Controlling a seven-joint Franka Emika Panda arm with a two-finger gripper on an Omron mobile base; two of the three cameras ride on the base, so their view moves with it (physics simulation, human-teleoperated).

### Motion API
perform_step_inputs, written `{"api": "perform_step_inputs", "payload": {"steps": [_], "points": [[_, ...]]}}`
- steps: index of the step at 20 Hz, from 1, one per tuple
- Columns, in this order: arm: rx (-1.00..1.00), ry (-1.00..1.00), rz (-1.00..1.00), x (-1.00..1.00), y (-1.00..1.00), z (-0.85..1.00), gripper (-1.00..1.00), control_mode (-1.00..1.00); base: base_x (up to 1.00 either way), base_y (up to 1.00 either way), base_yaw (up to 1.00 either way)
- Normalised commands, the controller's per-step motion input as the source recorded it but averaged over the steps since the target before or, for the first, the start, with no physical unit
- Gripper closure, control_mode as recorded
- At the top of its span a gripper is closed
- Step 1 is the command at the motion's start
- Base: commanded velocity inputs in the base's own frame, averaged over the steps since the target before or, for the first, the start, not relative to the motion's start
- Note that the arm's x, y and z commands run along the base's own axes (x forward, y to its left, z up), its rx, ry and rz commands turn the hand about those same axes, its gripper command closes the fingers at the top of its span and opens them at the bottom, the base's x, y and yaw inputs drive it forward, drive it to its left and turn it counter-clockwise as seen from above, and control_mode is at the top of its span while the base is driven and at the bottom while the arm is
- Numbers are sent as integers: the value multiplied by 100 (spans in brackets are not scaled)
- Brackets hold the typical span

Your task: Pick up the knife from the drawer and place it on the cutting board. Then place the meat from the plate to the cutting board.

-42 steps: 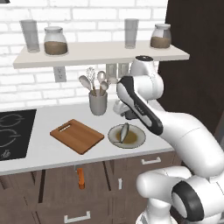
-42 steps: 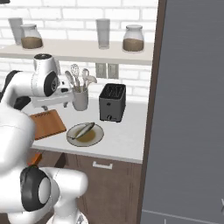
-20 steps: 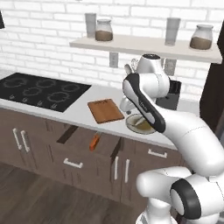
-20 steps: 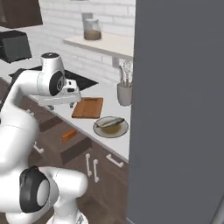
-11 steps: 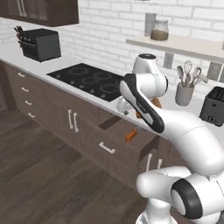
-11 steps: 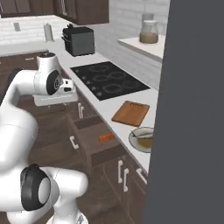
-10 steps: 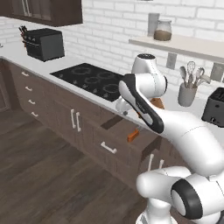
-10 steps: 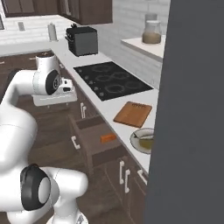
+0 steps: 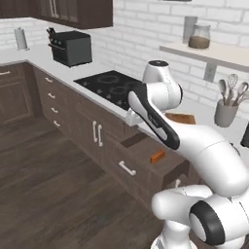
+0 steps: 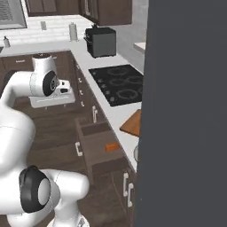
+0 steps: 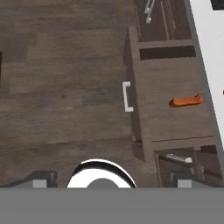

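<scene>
The drawer [image 11: 168, 105] stands pulled out, its silver bar handle [image 11: 127, 96] facing the floor. The orange-handled knife [image 11: 186, 101] lies inside it, also visible as the knife [image 9: 157, 156] and the knife [image 10: 112, 146] in the base views. On the counter behind sits the cutting board [image 9: 180, 118], partly cut off as the cutting board [image 10: 133, 123]. My gripper [image 11: 111, 180] is open and empty, high over the floor in front of the drawer, well apart from the knife; the gripper [image 10: 49, 102] hangs left of the drawer [image 10: 95, 142]. Only the plate's edge shows, and the meat is hidden.
A black stovetop [image 9: 109, 85] and a black toaster oven [image 9: 72, 47] sit along the counter to the left. A utensil holder [image 9: 226, 112] stands at the back right. A tall dark panel [image 10: 186, 111] blocks the right side. Wooden floor [image 9: 44, 185] lies open in front.
The whole picture has shifted: the base has swung away and leftward, bringing stove and oven into view. The drawer stays open with the knife inside.
</scene>
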Motion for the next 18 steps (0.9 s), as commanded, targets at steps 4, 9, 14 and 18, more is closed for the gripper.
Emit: {"api": "perform_step_inputs", "payload": {"steps": [4, 9, 14, 18], "points": [[0, 0, 0, 0, 0, 0, -100, 100, 8, -57, 43], [0, 0, 0, 0, 0, 0, -100, 100, 2, -46, 25], [0, 0, 0, 0, 0, 0, -100, -100, 0, 0, 0], [1, 3, -1, 6, 0, -18, -100, -100, 0, 0, 0]]}}
